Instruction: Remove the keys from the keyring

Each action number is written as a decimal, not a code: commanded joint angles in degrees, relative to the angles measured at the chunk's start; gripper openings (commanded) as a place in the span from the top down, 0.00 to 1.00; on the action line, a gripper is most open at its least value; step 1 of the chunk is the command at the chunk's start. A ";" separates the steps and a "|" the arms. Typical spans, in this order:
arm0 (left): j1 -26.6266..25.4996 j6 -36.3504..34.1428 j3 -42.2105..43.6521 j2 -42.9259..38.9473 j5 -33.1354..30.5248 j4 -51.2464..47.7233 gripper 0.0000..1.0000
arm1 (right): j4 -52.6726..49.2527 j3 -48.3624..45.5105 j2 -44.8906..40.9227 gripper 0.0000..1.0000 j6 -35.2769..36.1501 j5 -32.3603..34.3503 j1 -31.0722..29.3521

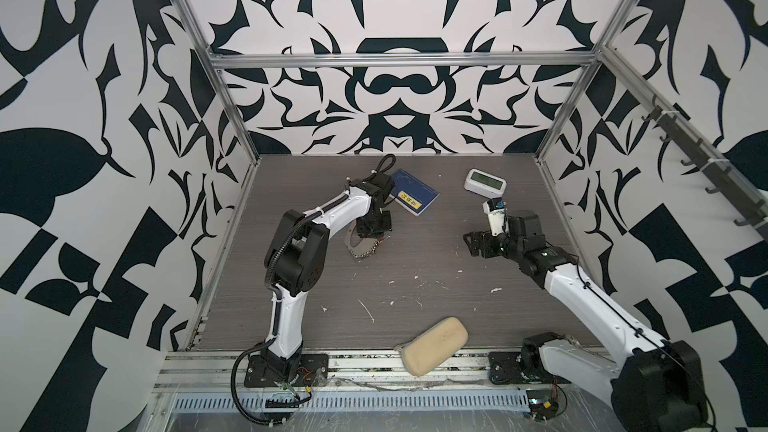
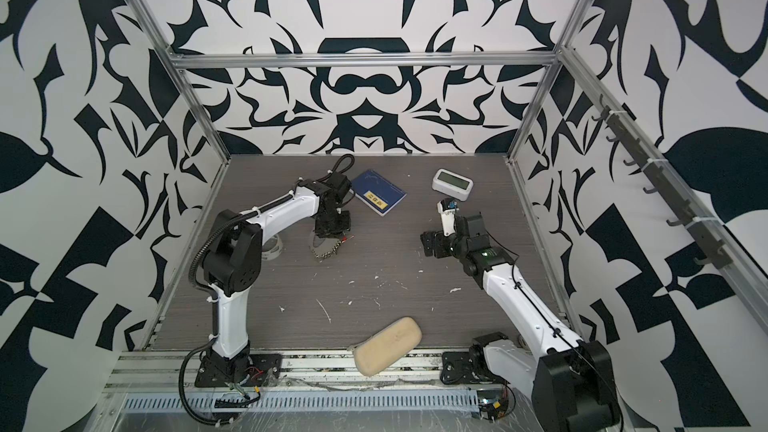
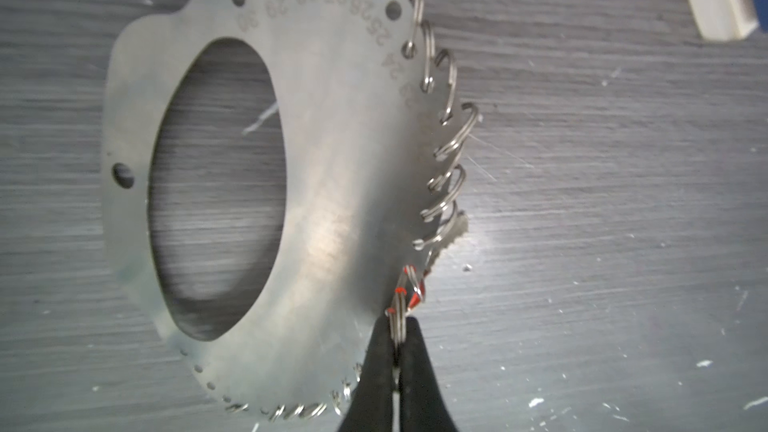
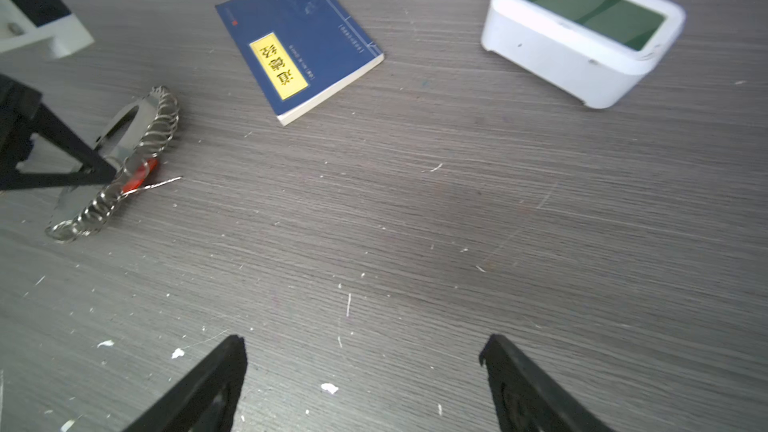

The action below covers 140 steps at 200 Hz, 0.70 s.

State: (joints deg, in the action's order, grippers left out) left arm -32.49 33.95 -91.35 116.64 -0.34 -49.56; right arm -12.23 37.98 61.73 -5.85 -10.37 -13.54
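The keyring (image 3: 332, 160) is a flat grey metal plate with an oval hole and a fringe of small silver rings; it sits tilted on the table left of centre (image 1: 357, 245) (image 2: 319, 246) (image 4: 133, 118). The keys (image 3: 451, 234), small and silver with a red-orange tag (image 3: 415, 299), hang at its rim (image 4: 143, 176) (image 1: 379, 238). My left gripper (image 3: 397, 328) (image 1: 369, 234) (image 2: 333, 235) is shut on the small ring that carries them. My right gripper (image 4: 361, 347) (image 1: 471, 243) (image 2: 428, 243) stands open and holds nothing, well to the right above bare table.
A blue book (image 1: 415, 197) (image 4: 299, 47) lies behind the keyring, and a white clock (image 1: 485, 181) (image 4: 582, 31) sits at the back right. A beige case (image 1: 434, 344) rests at the front edge. A tape roll (image 2: 272, 247) shows behind the left arm.
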 commanded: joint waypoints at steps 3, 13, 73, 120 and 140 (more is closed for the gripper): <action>1.01 -0.78 0.44 0.11 -0.85 -2.42 0.93 | 4.91 -0.45 1.04 0.07 -0.14 -3.21 -1.96; 1.52 -0.69 1.34 -0.01 0.09 -1.60 0.92 | 5.91 -0.53 1.85 0.07 0.46 -3.17 -3.30; 3.21 -1.56 3.00 -1.25 3.06 0.54 0.80 | 10.30 2.69 9.49 0.07 1.02 0.58 -12.48; 6.54 -2.52 5.73 -5.76 4.31 1.38 0.68 | 14.62 5.47 15.42 0.12 1.28 2.36 -18.85; 8.55 -3.76 7.90 -8.46 5.36 2.55 0.68 | 17.00 6.76 18.30 0.17 0.90 2.31 -21.41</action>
State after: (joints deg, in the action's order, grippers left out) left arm -26.39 31.42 -85.62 112.99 3.46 -46.96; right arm -0.54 41.41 77.91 -5.02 -9.15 -32.29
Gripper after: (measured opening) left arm 0.318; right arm 0.856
